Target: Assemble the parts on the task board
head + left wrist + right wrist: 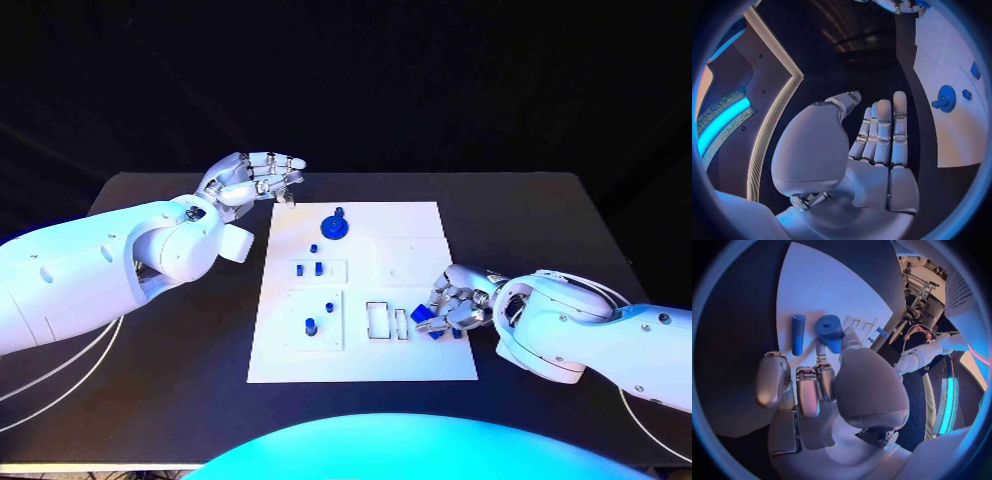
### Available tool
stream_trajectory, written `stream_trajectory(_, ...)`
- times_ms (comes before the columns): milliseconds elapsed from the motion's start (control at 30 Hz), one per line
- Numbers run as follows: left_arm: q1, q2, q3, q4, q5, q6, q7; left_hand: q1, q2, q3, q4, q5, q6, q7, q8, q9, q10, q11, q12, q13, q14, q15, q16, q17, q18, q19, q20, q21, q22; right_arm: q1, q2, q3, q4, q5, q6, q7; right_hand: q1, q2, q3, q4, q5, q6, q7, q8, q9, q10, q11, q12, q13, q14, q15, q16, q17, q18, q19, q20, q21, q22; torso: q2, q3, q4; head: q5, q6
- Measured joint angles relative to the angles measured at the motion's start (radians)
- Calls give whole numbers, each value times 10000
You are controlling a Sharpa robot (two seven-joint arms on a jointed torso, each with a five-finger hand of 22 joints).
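The white task board (361, 345) lies in the middle of the black table. On it are a blue gear (335, 228), a small blue peg (316, 247) and blue pieces standing in sockets (309, 268). My right hand (462, 302) is at the board's right edge, its fingers curled in. Its thumb and a finger pinch a thick blue part (829, 330). A blue rod (797, 334) stands on the board (817, 285) just beside that part. My left hand (257, 178) hovers past the board's far left corner and holds nothing. Its fingers (882, 132) are stretched out, with the gear (945, 97) off to one side.
Two more blue pieces (320, 315) stand in a raised plate on the board's near left. Two empty slots (388, 321) lie just left of my right hand. Bare black table (173, 400) surrounds the board on all sides.
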Motion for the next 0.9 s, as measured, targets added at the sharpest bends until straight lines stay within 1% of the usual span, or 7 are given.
stream_trajectory(67, 0, -2, 0, 6, 0, 0, -1, 0, 0, 0, 0, 0, 0, 0, 0, 0, 0, 0, 0, 0, 0, 0, 0, 0, 0, 0, 0, 0, 0, 0, -23, -8, 21, 99, -79, -5, 49, 57, -86, 23, 0, 72, -30, 23, -115, 97, -3, 46, 0, -15, -57, 0, 0, 0, 0, 0, 63, 0, 0, 1, 0, 5, 0)
stream_trajectory(200, 0, -6, 0, 17, -1, 0, -4, 0, 0, 0, 0, 0, 0, 0, 0, 0, 0, 0, 0, -12, 0, 0, 0, 1, 0, 0, 0, 0, -10, 35, -80, -45, 73, 434, -249, -8, -151, 386, -195, -1, -1, 175, -69, 55, -139, 144, -50, 202, -1, -1, -72, 35, 0, 1, 34, -35, 159, 0, 0, 1, 2, 12, 9)
stream_trajectory(267, 0, -7, 0, 17, -1, 0, -8, 0, 0, 0, 0, 0, 0, 0, 0, 0, 0, 0, 0, -12, 0, 0, 0, 1, 0, 0, 0, 0, -10, 81, -106, -75, 122, 682, -316, -10, -189, 460, -223, 25, -1, 174, -70, 48, -161, 144, -52, 241, -1, -1, -72, 35, -1, 0, 34, -35, 203, 0, -4, 1, 0, 23, 10)
stream_trajectory(367, 0, -6, 0, 17, -1, 0, -14, 0, 0, 0, 0, 0, 0, 0, -1, 0, 0, 0, 0, -12, 0, 0, 0, -5, 0, 0, 0, 0, -10, 157, -128, -85, 217, 982, -390, -9, -281, 573, -280, 23, -4, 202, -42, 48, -159, 160, -68, 241, -1, -1, -72, 35, -1, -155, 34, -35, 267, -1, -10, -3, 0, 25, 28)
stream_trajectory(533, 2, 3, 0, 17, -2, 0, -21, 0, 0, 0, 0, 0, 0, 0, -1, -7, -37, 37, 40, -12, 0, 0, 0, -9, -1, 38, 38, -38, -10, 339, -166, -64, 397, 1459, -546, 34, -398, 689, -359, 25, -6, 212, -32, 50, -157, 160, -68, 341, -1, 1, -142, 74, -1, -156, 55, -55, 391, 8, -19, -11, -6, 8, 60)
stream_trajectory(633, 2, 3, 0, 17, -3, -1, -22, 0, 0, -19, 19, 0, 0, 0, 33, -8, -37, 37, 40, -21, 0, 0, 0, -8, -1, 38, 37, -38, -18, 378, -128, -64, 466, 1661, -617, 66, -412, 727, -361, 25, -6, 213, -31, 50, -156, 160, -68, 341, -2, 1, -142, 74, -1, -155, 70, -70, 391, 8, -20, -14, -7, -3, 80)
stream_trajectory(900, 0, 12, 0, 19, -3, -4, -24, 0, 0, -29, 29, 0, 1, 0, 35, -8, -73, 0, 40, -22, 0, 0, 0, -18, -1, 37, 37, -38, -19, 400, 455, -65, 365, 2188, -655, 188, -410, 832, -401, 11, -25, 247, 4, 51, -156, 160, -67, 423, -2, 0, -142, 73, -2, -155, 70, -70, 429, 7, -19, -12, -4, 1, 103)
